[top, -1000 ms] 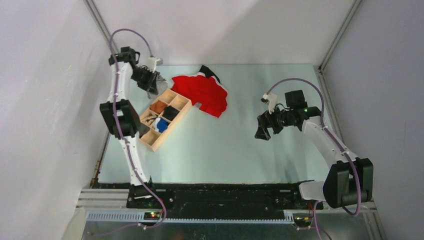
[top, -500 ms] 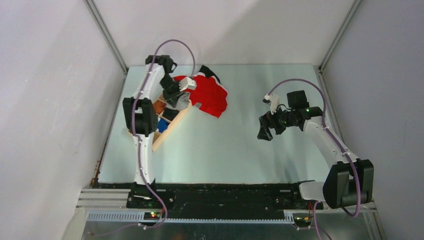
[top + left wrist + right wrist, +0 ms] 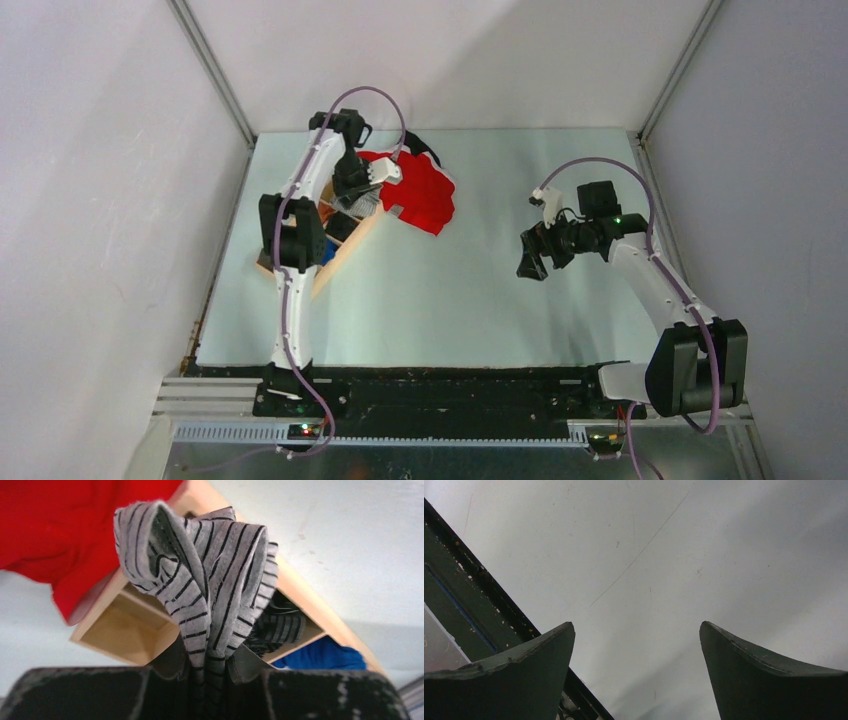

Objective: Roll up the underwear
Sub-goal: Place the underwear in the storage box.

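My left gripper (image 3: pixel 362 198) is shut on the grey striped underwear (image 3: pixel 205 580), which hangs bunched from its jaws above the far end of the wooden compartment box (image 3: pixel 140 625). In the top view the underwear (image 3: pixel 366 202) shows as a small grey bunch under the gripper, over the box's far end, beside the red garment (image 3: pixel 420 190). My right gripper (image 3: pixel 530 262) is open and empty, held above bare table at the right; its fingers (image 3: pixel 524 675) frame only the table surface.
The box holds rolled cloths: a dark striped one (image 3: pixel 280 625), a blue one (image 3: pixel 320 655); one compartment nearest the red garment (image 3: pixel 75 530) is bare. The table's dark front rail (image 3: pixel 469 595) shows in the right wrist view. Enclosure walls stand at the left, back and right.
My left arm has swung from the table's far-left corner rightward over the box's far end, carrying the striped underwear. My right gripper has barely moved.
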Action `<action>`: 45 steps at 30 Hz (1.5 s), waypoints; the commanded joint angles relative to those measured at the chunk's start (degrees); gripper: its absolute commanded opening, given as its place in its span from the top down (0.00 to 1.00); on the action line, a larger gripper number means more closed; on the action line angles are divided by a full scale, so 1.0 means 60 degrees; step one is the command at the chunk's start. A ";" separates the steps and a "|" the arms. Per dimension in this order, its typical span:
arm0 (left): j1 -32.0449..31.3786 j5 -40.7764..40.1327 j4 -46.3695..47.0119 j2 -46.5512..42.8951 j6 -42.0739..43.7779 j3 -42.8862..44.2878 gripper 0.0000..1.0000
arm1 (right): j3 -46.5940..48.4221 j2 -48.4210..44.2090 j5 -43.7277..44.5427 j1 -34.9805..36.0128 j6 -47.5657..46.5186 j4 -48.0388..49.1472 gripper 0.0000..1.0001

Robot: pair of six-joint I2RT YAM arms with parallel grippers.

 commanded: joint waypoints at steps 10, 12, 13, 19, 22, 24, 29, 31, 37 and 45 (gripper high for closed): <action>-0.0375 -0.1813 0.1231 0.0727 -0.0090 0.0254 1.00 | -0.0127 -0.0107 -0.0059 -0.0090 0.0003 0.0380 0.01; -0.0530 -0.1597 0.1244 0.0800 -0.0091 0.0211 1.00 | -0.0146 -0.0100 -0.0080 -0.0109 -0.0031 0.0364 0.01; -0.0595 -0.1515 0.1249 0.0881 -0.0090 0.0203 1.00 | -0.0158 -0.0093 -0.0075 -0.0103 -0.0034 0.0385 0.01; -0.0490 0.0296 0.1024 0.1402 -0.0858 0.0862 1.00 | -0.0193 -0.0119 -0.0032 -0.0110 -0.0027 0.0375 0.01; -0.0199 0.1816 0.0706 0.1446 -0.1461 0.0845 1.00 | -0.0211 -0.0131 -0.0043 -0.0121 -0.0060 0.0328 0.01; 0.0002 0.2334 0.0753 0.1313 -0.1881 0.0559 1.00 | -0.0215 -0.0132 -0.0047 -0.0109 -0.0048 0.0342 0.01; 0.0541 0.3852 0.1470 0.0587 -0.3109 -0.0833 0.94 | -0.0167 -0.0103 0.0135 -0.0037 -0.0073 0.0325 0.01; 0.0577 0.4112 0.2076 0.0274 -0.3605 -0.1608 0.87 | -0.0119 -0.0092 0.0219 0.0024 -0.0103 0.0267 0.01; 0.0574 0.3374 0.3740 -0.0190 -0.5528 -0.2364 0.63 | 0.0100 0.0012 0.0468 0.0232 -0.0244 0.0139 0.01; 0.0641 0.2221 0.5328 -0.3311 -0.5472 -0.4798 0.01 | 0.0115 -0.0054 0.0462 0.0217 -0.0389 0.0230 0.00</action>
